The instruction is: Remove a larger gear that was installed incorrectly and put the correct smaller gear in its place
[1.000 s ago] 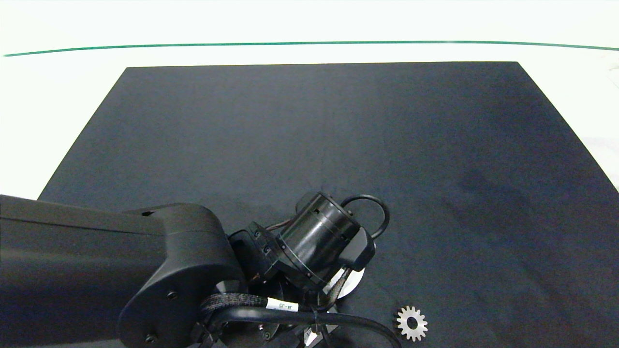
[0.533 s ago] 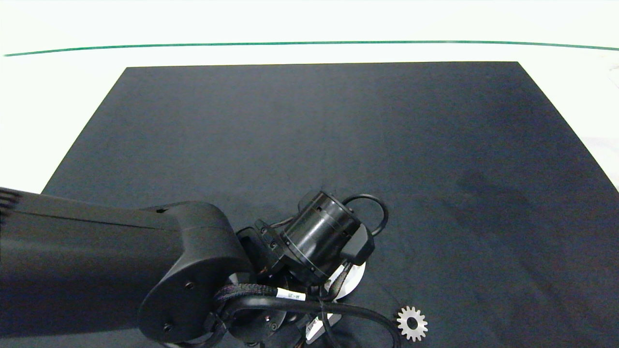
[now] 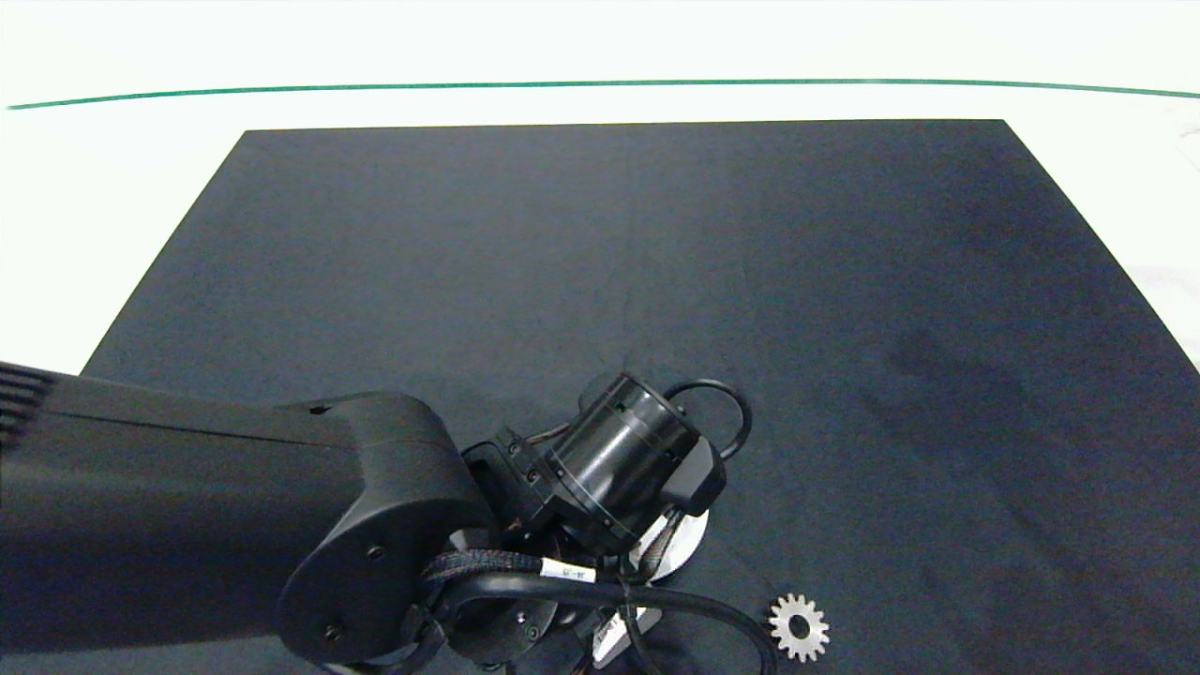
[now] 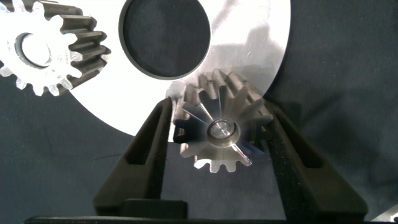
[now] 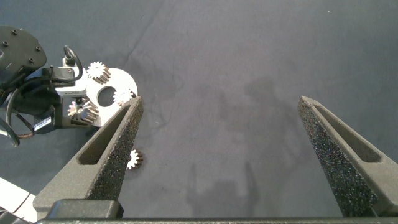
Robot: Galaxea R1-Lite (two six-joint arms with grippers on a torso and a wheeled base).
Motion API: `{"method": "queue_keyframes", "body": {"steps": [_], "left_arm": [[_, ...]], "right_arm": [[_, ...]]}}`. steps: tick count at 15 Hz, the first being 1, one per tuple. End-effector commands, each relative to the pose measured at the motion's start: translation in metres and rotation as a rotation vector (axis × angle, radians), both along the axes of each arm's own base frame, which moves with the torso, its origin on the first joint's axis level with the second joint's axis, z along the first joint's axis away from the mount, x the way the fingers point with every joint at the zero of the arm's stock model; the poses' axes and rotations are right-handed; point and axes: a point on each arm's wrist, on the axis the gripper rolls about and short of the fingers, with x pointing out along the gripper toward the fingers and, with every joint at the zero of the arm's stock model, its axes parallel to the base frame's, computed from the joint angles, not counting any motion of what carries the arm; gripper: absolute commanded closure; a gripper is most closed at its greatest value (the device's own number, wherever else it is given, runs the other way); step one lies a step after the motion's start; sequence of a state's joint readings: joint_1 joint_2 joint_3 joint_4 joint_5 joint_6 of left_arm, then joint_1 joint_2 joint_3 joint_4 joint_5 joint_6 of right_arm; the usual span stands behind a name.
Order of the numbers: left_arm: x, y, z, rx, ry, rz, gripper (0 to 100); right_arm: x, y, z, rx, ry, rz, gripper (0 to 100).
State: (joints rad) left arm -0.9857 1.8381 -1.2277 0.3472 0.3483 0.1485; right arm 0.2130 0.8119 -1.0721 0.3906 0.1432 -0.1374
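Left wrist view: larger gear point(image 4: 219, 129) is flanked by left gripper point(image 4: 217, 140), fingers close either side; slipping or jamming is risked.

Right gripper point(image 5: 217, 149) is held wide, idle.

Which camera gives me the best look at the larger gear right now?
The left wrist view: the larger gear fills the frame between the left gripper fingers, on the silver plate. The head view hides it under the left arm; the right wrist view shows it tiny.

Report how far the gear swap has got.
Nothing is finished yet. In hand: the left gripper is shut on the larger gear, which sits on the plate. Left: lift it off, then fit the smaller gear, lying on the mat. The right gripper hangs open above.
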Motion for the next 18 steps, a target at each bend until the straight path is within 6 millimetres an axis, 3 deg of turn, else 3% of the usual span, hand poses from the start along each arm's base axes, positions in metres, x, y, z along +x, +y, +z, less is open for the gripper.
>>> {"method": "queue_keyframes", "body": {"steps": [1, 6, 11, 18], "left_arm": [[0.001, 0.000, -0.002, 0.007, 0.002, 0.004, 52], [0.000, 0.000, 0.000, 0.001, -0.001, 0.003, 62], [-0.005, 0.006, 0.015, -0.035, -0.024, 0.000, 72], [-0.014, 0.023, 0.038, -0.090, -0.059, 0.007, 72]], "right_arm": [[0.000, 0.000, 0.000, -0.001, 0.001, 0.001, 0], [-0.001, 0.000, 0.000, 0.000, 0.000, 0.001, 0], [-0.001, 0.000, 0.000, 0.000, 0.000, 0.001, 0], [0.000, 0.000, -0.001, -0.001, 0.003, 0.001, 0]]}}
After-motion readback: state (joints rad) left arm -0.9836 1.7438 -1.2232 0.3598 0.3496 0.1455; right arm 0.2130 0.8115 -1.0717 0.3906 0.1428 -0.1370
